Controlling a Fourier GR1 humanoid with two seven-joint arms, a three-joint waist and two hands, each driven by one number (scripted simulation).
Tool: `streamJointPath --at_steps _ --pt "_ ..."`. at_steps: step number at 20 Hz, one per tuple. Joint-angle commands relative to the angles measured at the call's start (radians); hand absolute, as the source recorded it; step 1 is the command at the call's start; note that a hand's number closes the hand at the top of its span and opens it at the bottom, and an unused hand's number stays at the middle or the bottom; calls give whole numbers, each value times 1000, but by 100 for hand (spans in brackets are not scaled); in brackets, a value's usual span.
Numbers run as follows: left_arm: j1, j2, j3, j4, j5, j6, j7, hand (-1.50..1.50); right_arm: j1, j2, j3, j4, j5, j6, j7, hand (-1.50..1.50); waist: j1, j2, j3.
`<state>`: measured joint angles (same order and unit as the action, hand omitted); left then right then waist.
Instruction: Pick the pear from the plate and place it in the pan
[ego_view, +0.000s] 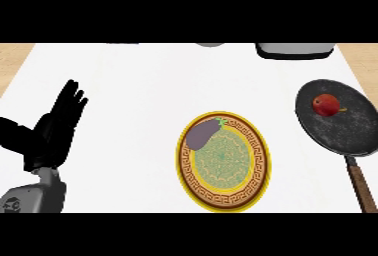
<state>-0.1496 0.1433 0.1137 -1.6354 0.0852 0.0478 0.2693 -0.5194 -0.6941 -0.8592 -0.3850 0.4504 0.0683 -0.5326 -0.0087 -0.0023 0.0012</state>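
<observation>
A red fruit (325, 105) lies in the pan (347, 135); an eggplant (203, 134) on the plate (255, 165); left robot hand (53, 131) rests released.

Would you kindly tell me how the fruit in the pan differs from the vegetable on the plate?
The fruit is red and roundish; the vegetable is dull purple and elongated. The fruit lies in the dark pan at the right, the vegetable on the yellow-rimmed plate mid-counter, overlapping its upper-left rim. The vegetable looks larger. Neither is touched by a hand.
</observation>
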Motion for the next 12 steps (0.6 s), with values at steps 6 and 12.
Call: streamJointPath --at_steps 6,12 --pt "6 20 31 23 18 -27 -32 0 240 -131 -74 -12 -170 391 -158 -150 0 1 -1" --pt "-20 19 32 90 0 -29 -66 0 360 -74 -49 -74 -233 390 -231 -150 2 2 -2"
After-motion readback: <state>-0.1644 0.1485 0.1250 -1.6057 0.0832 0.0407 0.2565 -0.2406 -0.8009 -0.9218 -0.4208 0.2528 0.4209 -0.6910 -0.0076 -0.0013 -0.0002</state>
